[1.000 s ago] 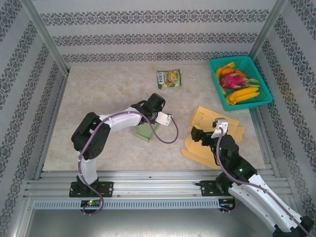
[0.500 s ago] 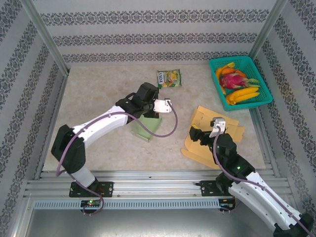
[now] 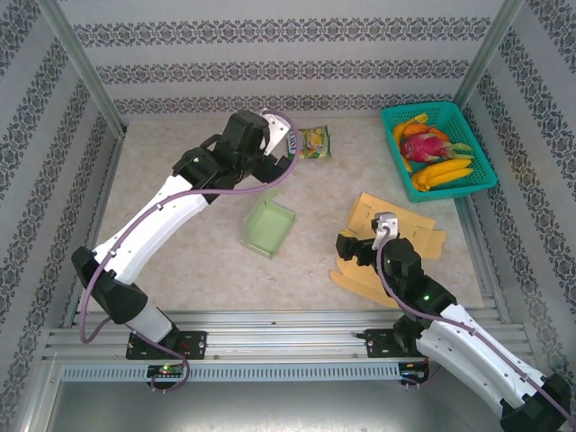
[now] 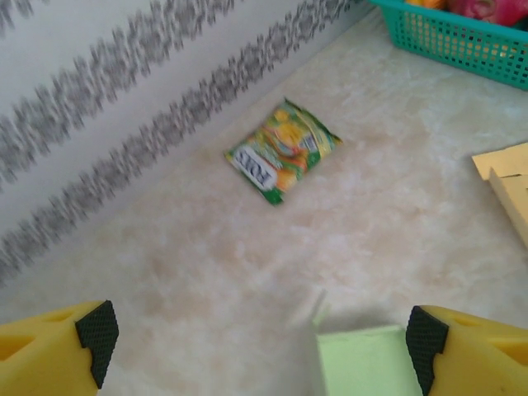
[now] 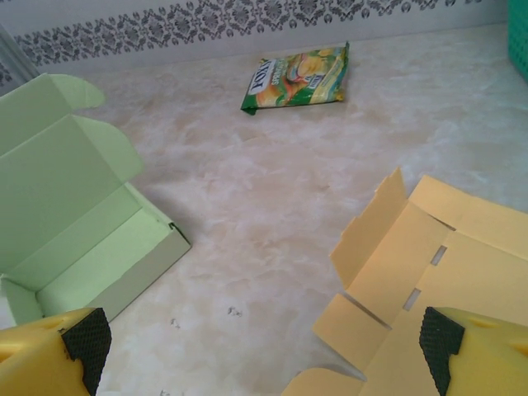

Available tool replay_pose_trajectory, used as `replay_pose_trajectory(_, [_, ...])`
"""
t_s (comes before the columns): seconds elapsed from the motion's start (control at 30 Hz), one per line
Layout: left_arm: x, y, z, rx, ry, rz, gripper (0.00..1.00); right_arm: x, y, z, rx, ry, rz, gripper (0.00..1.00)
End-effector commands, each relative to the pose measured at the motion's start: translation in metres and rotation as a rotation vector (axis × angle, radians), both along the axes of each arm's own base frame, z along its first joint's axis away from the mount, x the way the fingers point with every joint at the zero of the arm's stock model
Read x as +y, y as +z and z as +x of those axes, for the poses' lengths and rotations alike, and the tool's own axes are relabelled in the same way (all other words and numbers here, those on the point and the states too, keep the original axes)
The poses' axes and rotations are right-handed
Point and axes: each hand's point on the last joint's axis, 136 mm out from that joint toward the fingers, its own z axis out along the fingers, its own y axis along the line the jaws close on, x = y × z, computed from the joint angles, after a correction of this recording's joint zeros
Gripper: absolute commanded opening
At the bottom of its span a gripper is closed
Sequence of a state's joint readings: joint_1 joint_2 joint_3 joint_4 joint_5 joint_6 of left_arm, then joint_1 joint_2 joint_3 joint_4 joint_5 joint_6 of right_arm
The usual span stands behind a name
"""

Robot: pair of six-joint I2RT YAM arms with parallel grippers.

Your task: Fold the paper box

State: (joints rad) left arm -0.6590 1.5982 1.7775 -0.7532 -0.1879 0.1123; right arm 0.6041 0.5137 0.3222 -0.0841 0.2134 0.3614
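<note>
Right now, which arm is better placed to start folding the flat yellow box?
Right. The open right gripper hovers at the edge of the yellow box. The left gripper, also open, is up between the green box and the snack bag, farther away.

A: The paper box (image 3: pixel 268 227) is showing pale green, the cardboard blank (image 3: pixel 367 210) mustard yellow.
B: The basket (image 3: pixel 438 107) is glowing teal; the wall (image 3: pixel 270 54) is wearing grey damask bands, and the tabletop (image 3: pixel 342 180) is looking marbled beige.

We see a matt paper box (image 5: pixel 78 194), matt yellow card (image 5: pixel 462 247), a glossy plastic bag (image 4: pixel 282 151), a plastic mesh basket (image 4: pixel 462 41) and a smooth, marbled counter (image 4: pixel 396 190).
</note>
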Motion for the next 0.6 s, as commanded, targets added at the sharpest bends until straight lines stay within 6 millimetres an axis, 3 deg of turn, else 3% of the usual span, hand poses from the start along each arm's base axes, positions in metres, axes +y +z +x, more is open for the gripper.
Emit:
replay_pose_trajectory(0.0, [0.014, -0.07, -0.029, 0.333, 0.165, -0.027, 0.91, 0.007, 0.014, 0.001, -0.022, 0.026, 0.065, 0.98])
replay_pose_trajectory(0.2, [0.019, -0.111, -0.034, 0.404, 0.183, 0.036, 0.87, 0.012, 0.011, 0.0, -0.007, 0.046, 0.08, 0.98])
replay_pose_trajectory(0.5, [0.022, -0.152, -0.029, 0.465, 0.151, 0.186, 0.8, 0.023, -0.007, 0.002, 0.063, 0.085, 0.053, 0.98])
replay_pose_trajectory(0.53, [0.022, -0.155, -0.028, 0.462, 0.148, 0.199, 0.76, 0.025, 0.006, 0.004, 0.043, 0.088, 0.065, 0.98])
replay_pose_trajectory(0.57, [0.022, -0.158, -0.027, 0.462, 0.144, 0.208, 0.73, 0.025, 0.006, 0.004, 0.045, 0.089, 0.064, 0.98])
